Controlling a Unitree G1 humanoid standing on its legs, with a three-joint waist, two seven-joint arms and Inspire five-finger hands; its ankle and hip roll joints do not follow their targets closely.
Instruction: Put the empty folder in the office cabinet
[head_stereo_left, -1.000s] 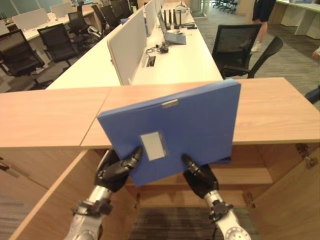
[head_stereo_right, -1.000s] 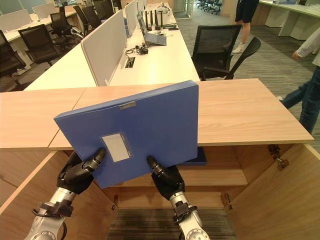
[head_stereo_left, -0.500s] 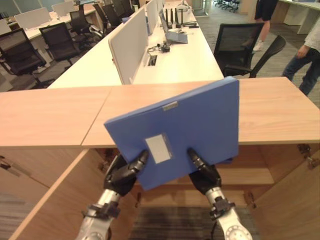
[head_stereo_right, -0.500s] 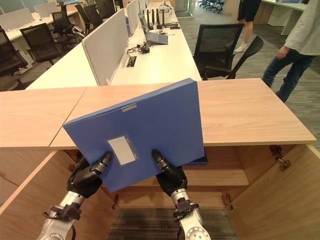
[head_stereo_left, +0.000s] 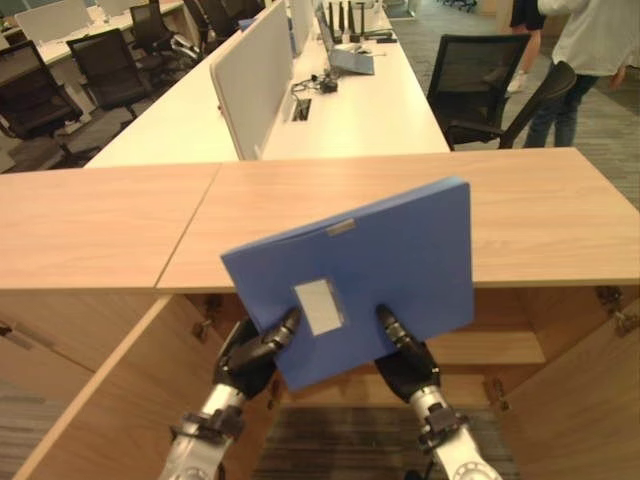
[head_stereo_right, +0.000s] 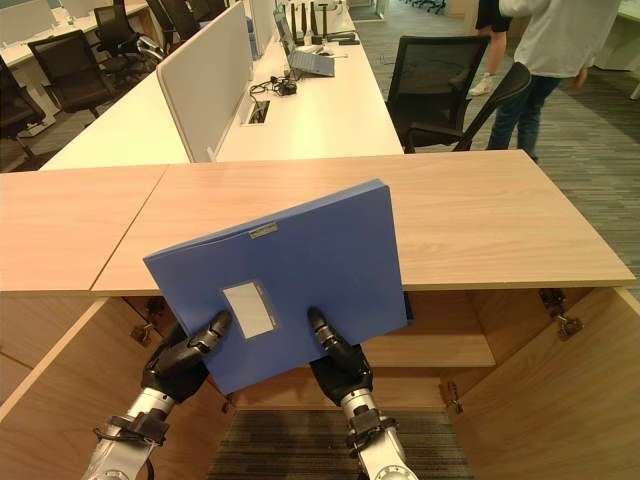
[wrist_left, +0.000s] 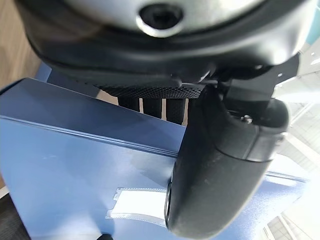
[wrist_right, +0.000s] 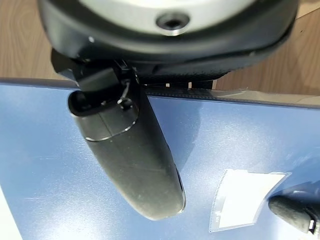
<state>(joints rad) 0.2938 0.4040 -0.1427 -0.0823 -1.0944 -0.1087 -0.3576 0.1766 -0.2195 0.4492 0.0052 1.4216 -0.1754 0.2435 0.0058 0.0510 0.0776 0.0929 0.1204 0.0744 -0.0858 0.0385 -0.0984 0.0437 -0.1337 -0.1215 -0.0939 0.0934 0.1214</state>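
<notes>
The blue folder (head_stereo_left: 365, 275) stood tilted, long axis rising rightward, pinched at its left edge by left hand (head_stereo_left: 252, 350) and at its lower edge by right hand (head_stereo_left: 402, 358), thumbs in front, fingers behind

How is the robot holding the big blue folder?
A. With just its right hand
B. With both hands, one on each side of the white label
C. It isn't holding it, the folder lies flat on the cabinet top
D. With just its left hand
B: the left hand grips the left edge and the right hand the lower edge of the blue folder, thumbs pressed on its face either side of the white label, in front of the open cabinet.
</notes>
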